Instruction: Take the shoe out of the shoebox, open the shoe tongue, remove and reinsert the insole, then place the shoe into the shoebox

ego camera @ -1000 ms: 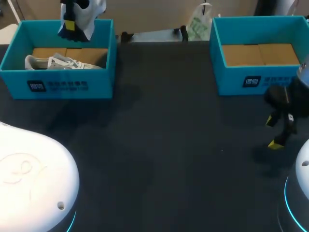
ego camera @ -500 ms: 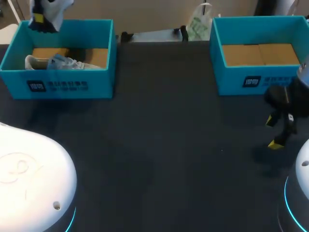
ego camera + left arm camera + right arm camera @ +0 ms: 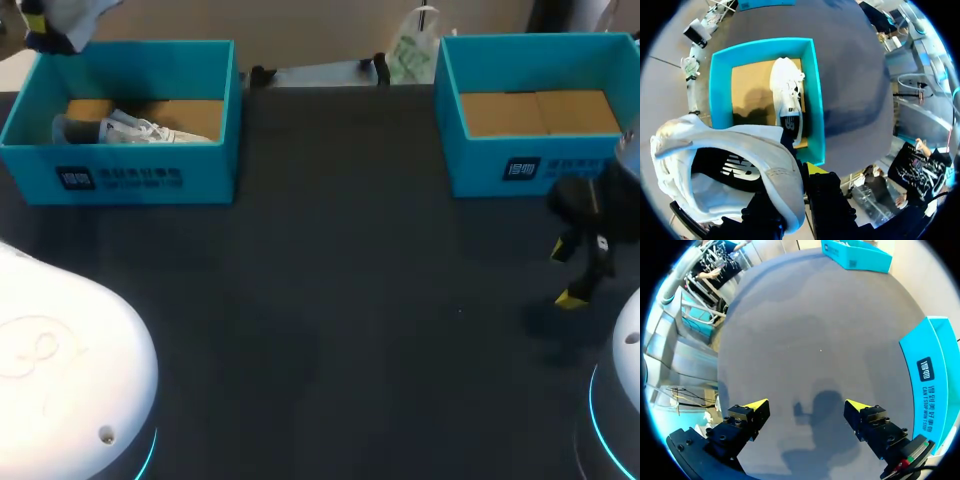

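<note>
Dark grey table, matte flat top, soft blurred shadows across it, even light

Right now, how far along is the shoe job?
Done: one shoe is out of the left shoebox, where a second shoe lies. In hand: the left gripper holds that shoe up beyond the box's far corner. Left: tongue, insole, and boxing the shoe; the right gripper hangs open over the table by the right shoebox.

Two shoeboxes — two white shoes.
</note>
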You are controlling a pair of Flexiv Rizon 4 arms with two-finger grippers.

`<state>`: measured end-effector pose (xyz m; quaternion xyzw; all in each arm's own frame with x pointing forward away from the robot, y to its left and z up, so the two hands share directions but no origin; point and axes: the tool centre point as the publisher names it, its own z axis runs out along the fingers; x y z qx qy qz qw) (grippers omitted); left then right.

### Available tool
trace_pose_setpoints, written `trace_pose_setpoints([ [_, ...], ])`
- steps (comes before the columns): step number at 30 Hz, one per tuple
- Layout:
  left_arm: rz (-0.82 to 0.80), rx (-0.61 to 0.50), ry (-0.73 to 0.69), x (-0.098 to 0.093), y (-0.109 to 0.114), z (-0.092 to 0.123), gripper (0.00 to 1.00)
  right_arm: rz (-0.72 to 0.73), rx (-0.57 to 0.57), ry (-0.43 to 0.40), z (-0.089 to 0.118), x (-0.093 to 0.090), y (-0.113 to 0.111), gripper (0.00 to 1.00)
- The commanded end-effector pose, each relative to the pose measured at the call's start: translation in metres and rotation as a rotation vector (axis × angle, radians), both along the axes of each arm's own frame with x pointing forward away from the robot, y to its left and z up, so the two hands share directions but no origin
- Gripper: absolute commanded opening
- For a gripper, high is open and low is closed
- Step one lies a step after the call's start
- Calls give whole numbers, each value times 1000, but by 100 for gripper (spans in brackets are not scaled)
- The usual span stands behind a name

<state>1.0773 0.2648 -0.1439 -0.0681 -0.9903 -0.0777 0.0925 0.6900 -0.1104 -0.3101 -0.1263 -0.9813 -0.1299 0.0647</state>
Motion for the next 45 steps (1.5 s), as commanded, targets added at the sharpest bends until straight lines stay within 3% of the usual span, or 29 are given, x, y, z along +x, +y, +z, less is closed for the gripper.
trace_pose_setpoints([
  [1,-123,-19,11,12,13,-12,0,0,0,-1,0,-1,0,100],
  [5,-277,-11,-32,16,23,-15,0,0,0,-1,0,-1,0,100],
  [12,-727,-98,-51,11,46,-4,0,0,0,-1,0,-1,0,100],
  [24,-727,-98,-51,11,46,-4,0,0,0,-1,0,-1,0,100],
  [26,-782,-35,-76,13,45,-4,0,0,0,-1,0,-1,0,100],
  [28,-872,-59,-56,16,47,-4,0,0,0,-1,0,-1,0,100],
  [33,-1048,33,-24,21,50,-9,0,0,0,-1,0,-1,0,100],
  [43,-1239,66,36,50,61,-14,0,0,0,-1,0,-1,0,100],
  [45,-1164,109,32,57,60,-16,0,0,0,-1,0,-1,0,100],
])
